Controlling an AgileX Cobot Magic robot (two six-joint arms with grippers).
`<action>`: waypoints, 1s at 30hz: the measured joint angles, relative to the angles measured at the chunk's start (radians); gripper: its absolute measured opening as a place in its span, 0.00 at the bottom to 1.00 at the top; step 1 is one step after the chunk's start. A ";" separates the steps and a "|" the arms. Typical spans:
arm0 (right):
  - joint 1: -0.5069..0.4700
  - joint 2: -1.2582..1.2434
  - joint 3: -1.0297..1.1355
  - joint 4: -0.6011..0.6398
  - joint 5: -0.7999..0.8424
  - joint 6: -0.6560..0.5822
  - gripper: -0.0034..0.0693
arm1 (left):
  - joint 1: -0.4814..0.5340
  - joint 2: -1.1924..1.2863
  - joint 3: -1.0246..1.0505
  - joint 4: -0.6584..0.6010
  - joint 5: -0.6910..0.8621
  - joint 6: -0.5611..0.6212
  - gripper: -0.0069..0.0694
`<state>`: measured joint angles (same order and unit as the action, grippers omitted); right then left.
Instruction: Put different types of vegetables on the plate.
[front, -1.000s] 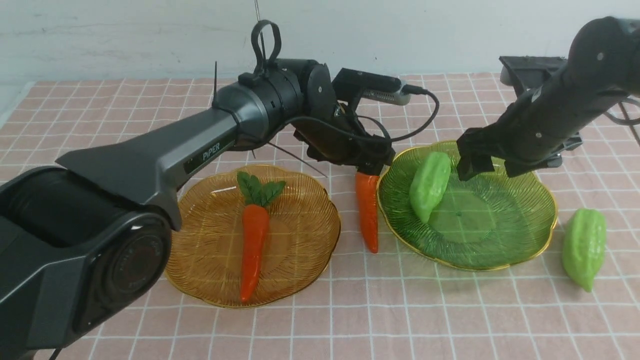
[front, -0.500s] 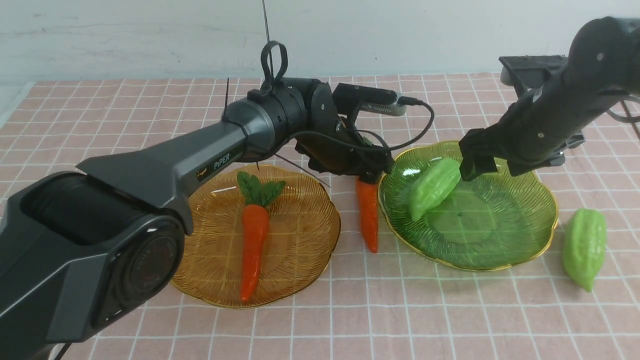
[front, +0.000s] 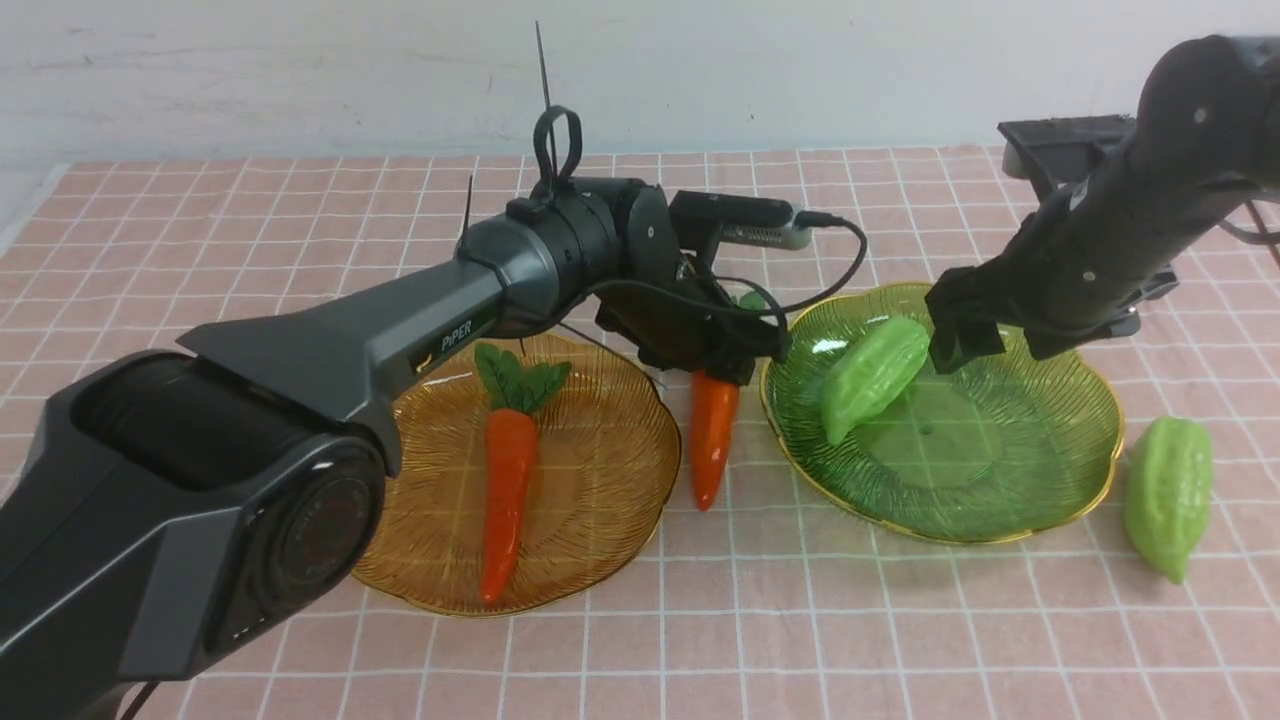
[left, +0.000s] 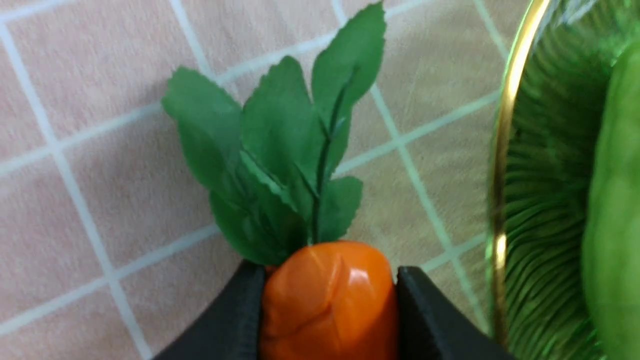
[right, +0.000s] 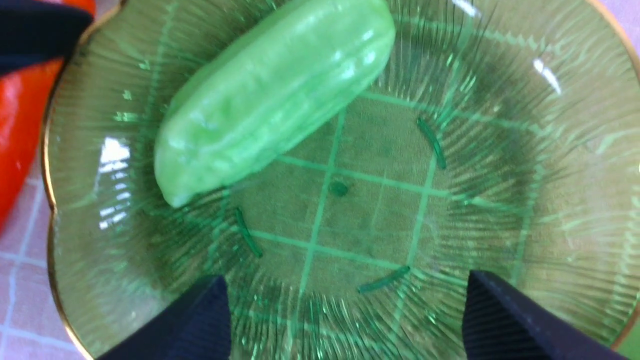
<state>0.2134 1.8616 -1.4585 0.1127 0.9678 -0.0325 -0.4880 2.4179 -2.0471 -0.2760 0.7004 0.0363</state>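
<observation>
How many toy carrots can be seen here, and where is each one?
2. The first carrot lies on the amber plate. The second carrot is gripped near its top by the left hand, between that plate and the green plate. None seems hidden.

1. My left pincer (left: 330, 282) clamps the orange carrot (left: 325, 315) from both sides.
2. Its green leaves (left: 285, 165) fan toward twelve o'clock, over the pink checked cloth (left: 100, 175).
3. At three o'clock sits the green plate (left: 502, 150), gold-rimmed, holding a blurred light green gourd (left: 612, 225).
</observation>
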 joint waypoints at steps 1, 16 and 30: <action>0.000 0.000 0.000 -0.002 0.006 0.001 0.83 | 0.000 0.000 -0.010 0.000 0.001 -0.001 0.43; -0.050 -0.154 0.000 -0.099 0.236 0.060 0.79 | 0.081 -0.211 -0.245 0.098 0.448 -0.008 0.42; -0.290 -0.081 -0.003 -0.085 0.236 0.156 0.78 | 0.334 -0.478 0.224 0.188 0.542 -0.012 0.41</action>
<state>-0.0764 1.7807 -1.4620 0.0278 1.2042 0.1233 -0.1540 1.9403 -1.8231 -0.0876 1.2421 0.0242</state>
